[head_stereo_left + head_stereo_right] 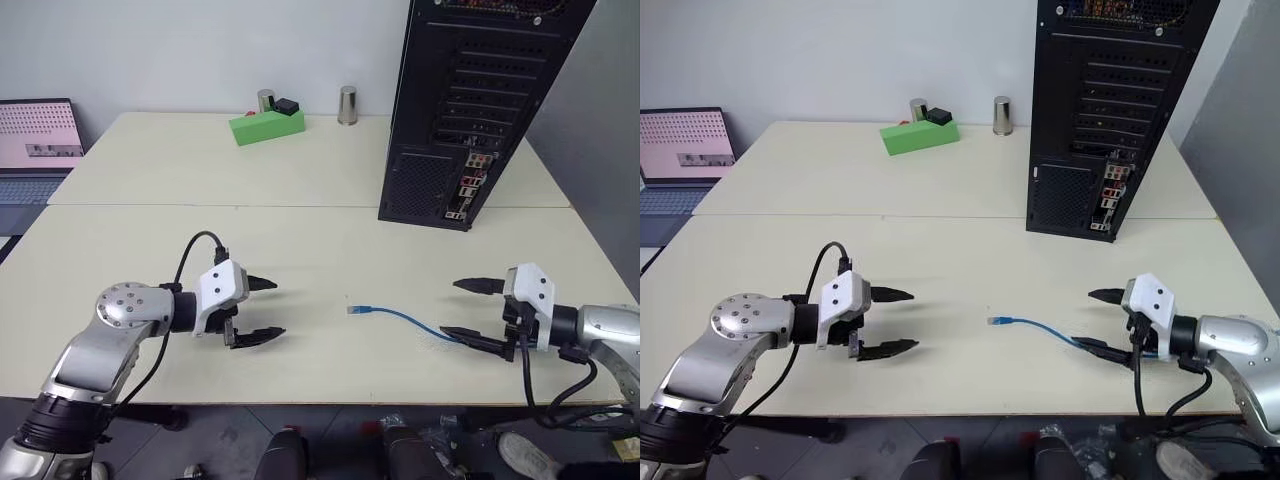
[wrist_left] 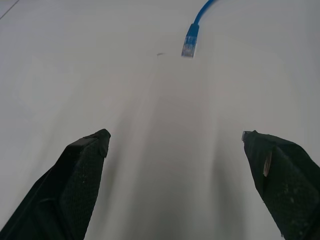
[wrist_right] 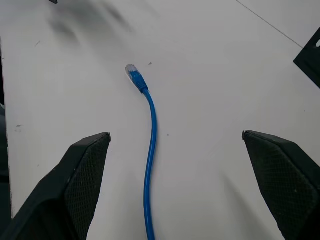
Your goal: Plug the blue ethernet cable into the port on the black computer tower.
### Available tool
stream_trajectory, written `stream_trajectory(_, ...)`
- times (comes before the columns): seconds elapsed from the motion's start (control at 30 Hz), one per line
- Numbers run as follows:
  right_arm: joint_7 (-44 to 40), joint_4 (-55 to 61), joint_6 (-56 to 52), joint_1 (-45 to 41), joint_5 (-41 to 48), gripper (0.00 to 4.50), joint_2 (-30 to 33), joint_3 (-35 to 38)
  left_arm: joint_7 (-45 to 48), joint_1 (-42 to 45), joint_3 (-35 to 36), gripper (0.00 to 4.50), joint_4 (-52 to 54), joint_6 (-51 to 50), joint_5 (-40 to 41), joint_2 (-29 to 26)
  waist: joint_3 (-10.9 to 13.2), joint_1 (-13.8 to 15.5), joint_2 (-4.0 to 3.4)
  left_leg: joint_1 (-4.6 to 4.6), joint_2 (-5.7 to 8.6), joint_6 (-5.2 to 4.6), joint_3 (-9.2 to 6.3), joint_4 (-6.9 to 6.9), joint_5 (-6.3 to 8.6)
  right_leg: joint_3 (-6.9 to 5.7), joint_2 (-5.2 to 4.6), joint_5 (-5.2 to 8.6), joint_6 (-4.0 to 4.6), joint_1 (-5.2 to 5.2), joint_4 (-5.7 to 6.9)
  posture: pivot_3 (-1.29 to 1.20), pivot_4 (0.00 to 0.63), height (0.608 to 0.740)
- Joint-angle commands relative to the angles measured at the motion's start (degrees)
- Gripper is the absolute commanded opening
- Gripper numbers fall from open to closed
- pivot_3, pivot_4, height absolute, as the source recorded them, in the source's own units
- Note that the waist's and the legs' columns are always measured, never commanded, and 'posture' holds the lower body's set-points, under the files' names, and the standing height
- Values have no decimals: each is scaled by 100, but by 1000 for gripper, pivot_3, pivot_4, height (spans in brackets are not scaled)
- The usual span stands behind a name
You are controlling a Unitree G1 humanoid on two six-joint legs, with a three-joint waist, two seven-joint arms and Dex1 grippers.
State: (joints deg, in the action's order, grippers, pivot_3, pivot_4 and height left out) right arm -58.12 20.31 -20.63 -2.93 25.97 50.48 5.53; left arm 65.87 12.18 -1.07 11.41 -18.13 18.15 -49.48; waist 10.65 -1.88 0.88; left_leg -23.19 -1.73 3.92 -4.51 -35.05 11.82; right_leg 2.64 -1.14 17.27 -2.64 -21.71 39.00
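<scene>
**Desk:** What step is this?

**Photographer:** The very start, by my reading. The blue ethernet cable (image 1: 400, 319) lies loose on the cream table (image 1: 300, 230), well in front of the black computer tower (image 1: 470, 100), its clear plug (image 1: 354, 310) pointing toward the left gripper (image 1: 262, 311). Nothing is held. The left gripper's fingers stand wide apart and empty, on the far side of the plug from the tower. The right gripper (image 1: 471, 313) is spread just as wide, with the cable running toward it between its fingers in the right wrist view.

**Desk:** And next?

**Photographer:** I'd judge a pickup close behind the plug, then a carry to the tower's rear face, where the port sits somewhere in the connector cluster (image 1: 470, 185) low on the panel. The plug would need lining up square with the socket.

**Desk:** Anything you can't make out?

**Photographer:** The port itself is too small to single out among the coloured jacks. The cable's other end is hidden past the right gripper. The tower's top is cut off.
</scene>
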Motion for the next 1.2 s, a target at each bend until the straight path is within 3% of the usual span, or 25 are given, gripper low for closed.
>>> stream_trajectory(0.03,-56,178,3,-70,-22,4471,15,-48,20,80,115,4500,207,-6,84,-81,0,1,0,0,0,0,0,0,0,0,0,0,0,0,0,0,150,740)
stream_trajectory(0.37,248,-184,323,-788,-724,4471,-778,-1093,43,132,-139,4500,131,163,-164,-58,2,-7,3,2,-1,0,0,0,0,1,2,-1,1,-1,1,0,150,740)
stream_trajectory(0.53,438,-1028,606,-1340,-1380,4471,-1382,-1772,2,82,-179,4500,141,181,-175,4,2,-3,4,2,-1,0,1,0,0,2,2,-2,4,-1,1,0,150,740)
stream_trajectory(1.0,226,-2112,881,-1895,-1868,4471,-2061,-2360,-96,-60,-255,4500,108,381,-356,66,3,-1,4,2,-1,0,0,1,0,0,2,-2,7,-4,5,0,150,740)
stream_trajectory(1.2,228,-2262,931,-1932,-2033,3309,-2123,-2455,60,-14,-357,4500,59,395,-338,64,3,-4,4,3,-1,0,0,1,0,0,3,-2,7,-4,5,0,150,740)
